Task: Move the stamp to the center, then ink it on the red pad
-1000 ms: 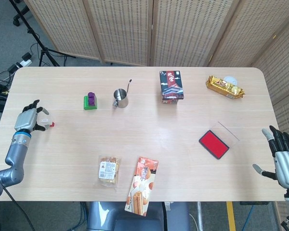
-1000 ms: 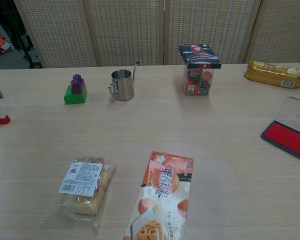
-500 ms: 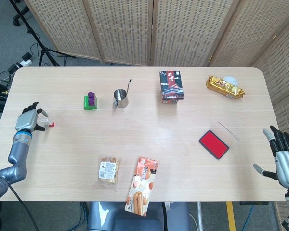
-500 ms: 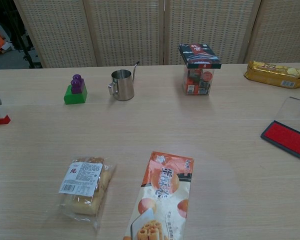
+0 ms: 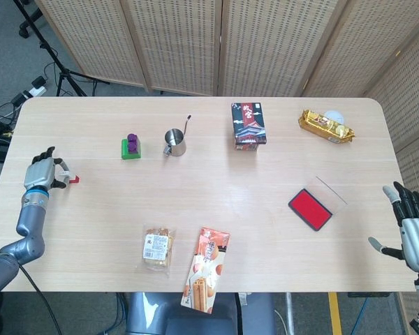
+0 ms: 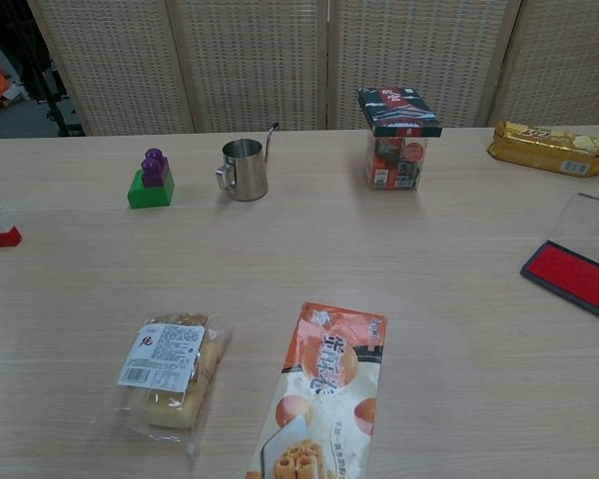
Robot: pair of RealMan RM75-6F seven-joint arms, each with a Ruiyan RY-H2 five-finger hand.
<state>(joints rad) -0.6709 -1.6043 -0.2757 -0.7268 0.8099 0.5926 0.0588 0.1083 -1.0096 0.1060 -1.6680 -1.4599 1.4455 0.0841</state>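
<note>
slightly drawn back toward the counter (image 5: 216,181) edge, left hand (image 5: 40,174) pinches the stamp (image 5: 71,179); right hand (image 5: 413,228) hangs wide, fingers spread, beyond the red pad (image 5: 311,208).

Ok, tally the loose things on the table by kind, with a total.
Snack packs: 4: box, gold pack, bread bag, orange pouch
Stamping gear: 2: stamp, red pad
Metal cup: 1
Toy block: 1
Total: 8

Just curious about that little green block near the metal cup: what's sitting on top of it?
A smaller purple piece stands on the green block, to the left of the metal cup. Whether it is clipped on or just resting cannot be seen; the joint is hidden.
</note>
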